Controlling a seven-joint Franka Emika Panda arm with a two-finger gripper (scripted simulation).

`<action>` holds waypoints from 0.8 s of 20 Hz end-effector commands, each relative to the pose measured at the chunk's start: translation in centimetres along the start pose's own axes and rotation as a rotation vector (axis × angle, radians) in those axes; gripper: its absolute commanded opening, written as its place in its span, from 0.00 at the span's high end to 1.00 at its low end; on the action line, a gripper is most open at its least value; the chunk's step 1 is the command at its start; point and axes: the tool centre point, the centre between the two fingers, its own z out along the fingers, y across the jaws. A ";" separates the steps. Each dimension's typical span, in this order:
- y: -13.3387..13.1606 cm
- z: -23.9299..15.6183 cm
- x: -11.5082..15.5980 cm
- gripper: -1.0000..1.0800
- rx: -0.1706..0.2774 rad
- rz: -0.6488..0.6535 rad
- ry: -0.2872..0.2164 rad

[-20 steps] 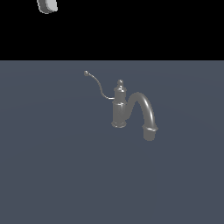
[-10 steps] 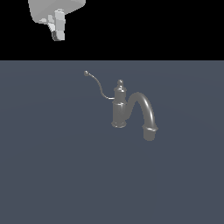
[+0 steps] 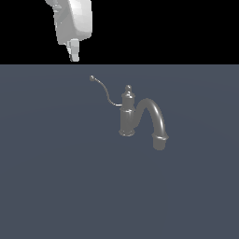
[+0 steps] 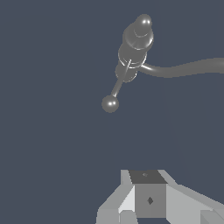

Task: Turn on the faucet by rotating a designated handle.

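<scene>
A: Dropped lower since 1 second back — gripper (image 3: 73, 56) now hangs at upper left of the exterior frame, well above the handle (image 3: 103, 91).

B: Clamped on anything?

A: Nothing held; open or closed, cannot tell from either view.

B: And the faucet (image 3: 128, 116)?

A: Standing upright right of centre, spout arching toward lower right, handle reaching up-left to a ball tip (image 4: 110, 103).

B: Handling?

A: Probably stiff metal, thin and slick. Best pushed or pinched near the ball, farthest from the pivot.
</scene>
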 end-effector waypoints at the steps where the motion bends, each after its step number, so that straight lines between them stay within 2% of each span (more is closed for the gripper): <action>1: -1.1 1.0 1.1 1.00 0.001 0.058 0.001; 8: -3.9 3.6 4.3 1.00 0.001 0.216 0.002; 16: -5.7 5.7 7.4 1.00 0.002 0.344 0.004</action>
